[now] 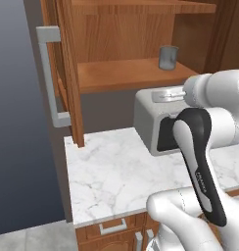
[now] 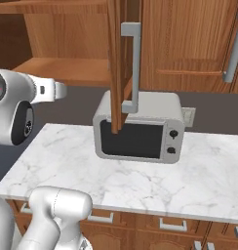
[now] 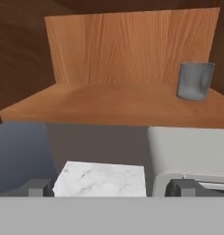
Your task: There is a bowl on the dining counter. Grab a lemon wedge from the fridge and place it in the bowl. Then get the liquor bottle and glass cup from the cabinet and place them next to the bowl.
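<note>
The hand (image 3: pixel 111 188), fingers spread wide and holding nothing, faces the open cabinet; it should rise above the microwave (image 3: pixel 192 156), then straddle the glass cup (image 3: pixel 195 81) squarely at mid-height.

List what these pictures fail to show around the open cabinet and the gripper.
- Upper part of the cabinet: cut off by the top edge in the left base view; what sits on the top shelf is unknown.
- Right end of the shelf, past the glass cup: cut by the hand view's edge.
- Microwave front: partly hidden by the open cabinet door in the right base view.
- Gripper: just the fingertips show, spread wide apart.
</note>
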Robot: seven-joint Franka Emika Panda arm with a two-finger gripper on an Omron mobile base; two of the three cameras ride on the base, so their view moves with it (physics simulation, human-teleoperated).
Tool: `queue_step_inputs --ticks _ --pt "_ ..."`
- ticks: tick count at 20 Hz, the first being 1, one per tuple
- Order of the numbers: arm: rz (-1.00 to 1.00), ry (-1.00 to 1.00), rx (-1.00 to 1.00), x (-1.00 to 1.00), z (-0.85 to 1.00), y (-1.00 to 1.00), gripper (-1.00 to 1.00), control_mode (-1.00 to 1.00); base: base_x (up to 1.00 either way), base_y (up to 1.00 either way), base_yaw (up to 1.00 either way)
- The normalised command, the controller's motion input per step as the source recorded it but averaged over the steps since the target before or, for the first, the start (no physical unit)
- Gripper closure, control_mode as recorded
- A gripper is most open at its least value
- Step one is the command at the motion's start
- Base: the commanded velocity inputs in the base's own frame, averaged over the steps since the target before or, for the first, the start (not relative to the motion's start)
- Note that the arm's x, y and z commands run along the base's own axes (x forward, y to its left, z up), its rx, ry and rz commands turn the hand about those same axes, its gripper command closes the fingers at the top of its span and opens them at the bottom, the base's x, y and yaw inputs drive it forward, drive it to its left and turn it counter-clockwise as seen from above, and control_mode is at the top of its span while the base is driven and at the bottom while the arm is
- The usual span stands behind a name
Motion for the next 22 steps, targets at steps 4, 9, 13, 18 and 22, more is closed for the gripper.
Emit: queue_step_inputs --ticks 4,9,13,18,22 --pt "0.0 0.12 -0.11 0.15 0.23 -0.09 -1.0 -1.0 0.0 0.0 0.0" --pt "-0.02 0.1 -0.13 0.0 0.06 0.0 -1.0 -1.0 0.0 0.0 0.0" --pt "0.0 0.01 -0.2 0.1 0.02 -0.06 -1.0 -1.0 0.0 0.0 0.0" --pt "0.11 -0.04 -0.28 0.31 0.0 -0.22 -1.0 -1.0 0.0 0.0 0.0" --pt "0.11 -0.04 -0.3 0.39 0.01 -0.24 -1.0 -1.0 0.0 0.0 0.0"
